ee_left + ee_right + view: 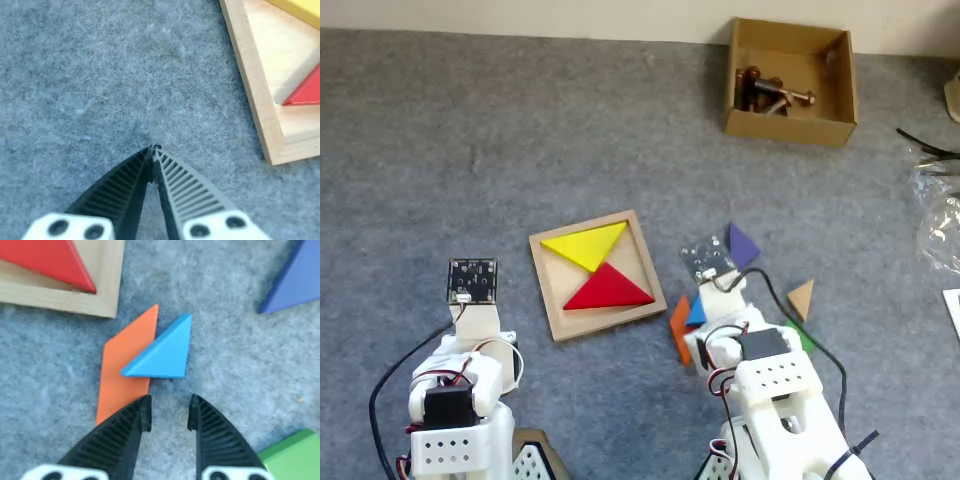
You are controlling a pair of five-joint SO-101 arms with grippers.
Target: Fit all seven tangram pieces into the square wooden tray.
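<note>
I count two of the seven pieces seated: the yellow triangle (588, 245) and the red triangle (608, 288) lie tip to tip inside the wooden tray (544, 290), with bare wood on both sides of them. Five pieces are left out on the grey felt, all around my right claw (167, 412). Its jaws stand a little apart and hold nothing. The light blue triangle (162, 357) lies just ahead of its tips, resting against the orange parallelogram (127, 347), which lies between that claw and the tray's near corner. The dark blue piece (295, 280) is farther ahead and to its right, the green piece (292, 457) close by its right side, and the tan triangle (802, 297) out to the right. My left claw (152, 150) is clenched on nothing over bare felt, with the tray just to its right. I judge the job under a third done, with the blue triangle the likely next pick.
</note>
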